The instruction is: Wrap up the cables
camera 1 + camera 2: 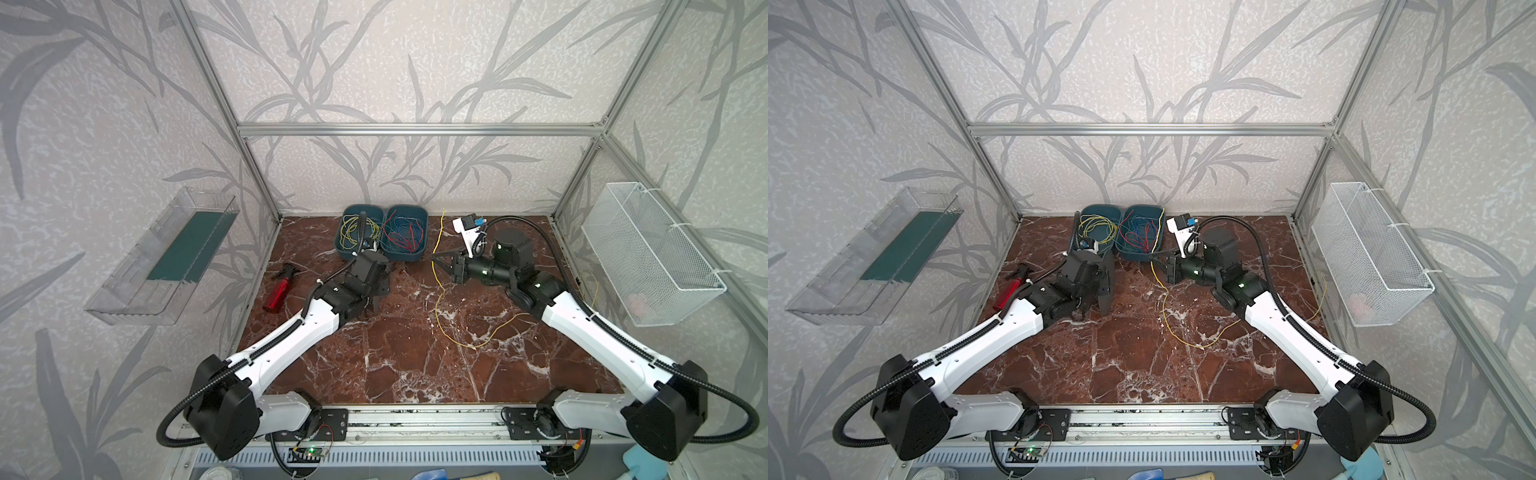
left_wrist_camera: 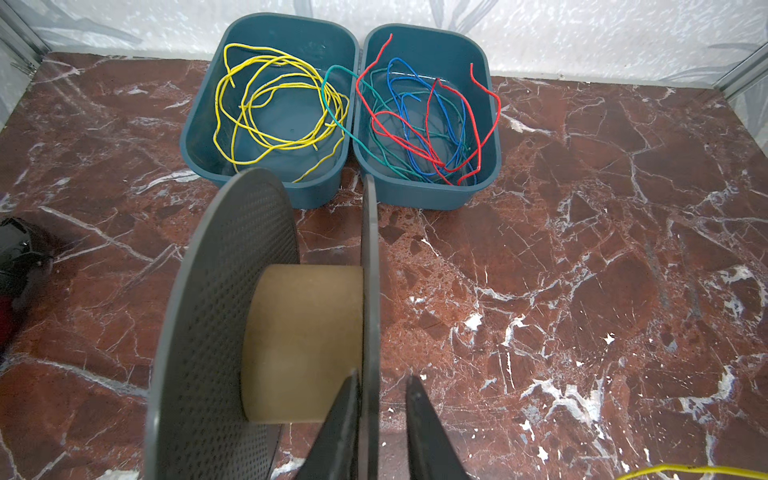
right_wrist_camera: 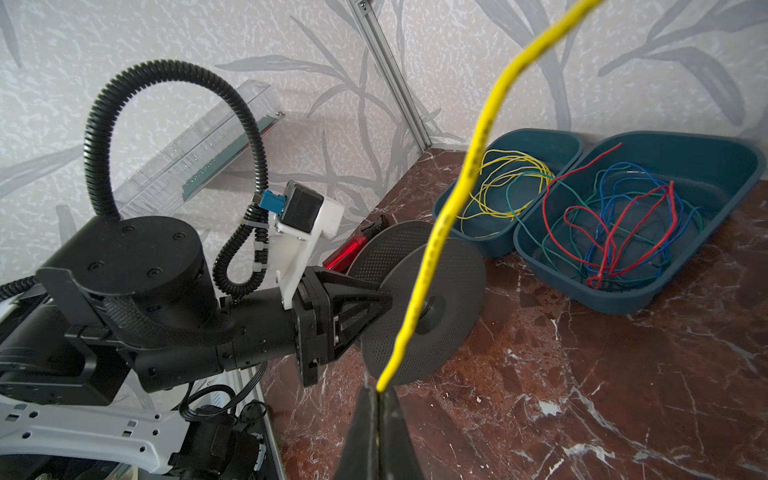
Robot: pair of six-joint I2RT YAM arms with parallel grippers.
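A long yellow cable (image 1: 436,309) trails in loops over the marble floor, and my right gripper (image 3: 379,390) is shut on it near one end, held above the floor; the free end sticks up past the jaws (image 3: 469,166). More yellow cables (image 2: 266,104) lie coiled in the left teal bin (image 2: 187,137). A dark spool (image 2: 370,270) with a bare tan core (image 2: 303,340) stands on its flanges in front of the bins. My left gripper (image 2: 383,377) straddles one flange, slightly open: one finger touches the flange, the other stands apart from it.
The right teal bin (image 2: 494,158) holds red, blue and green wires. A red spray bottle (image 1: 277,293) lies at the left of the floor. A clear tray (image 1: 162,257) hangs on the left wall, a white wire basket (image 1: 652,253) on the right wall.
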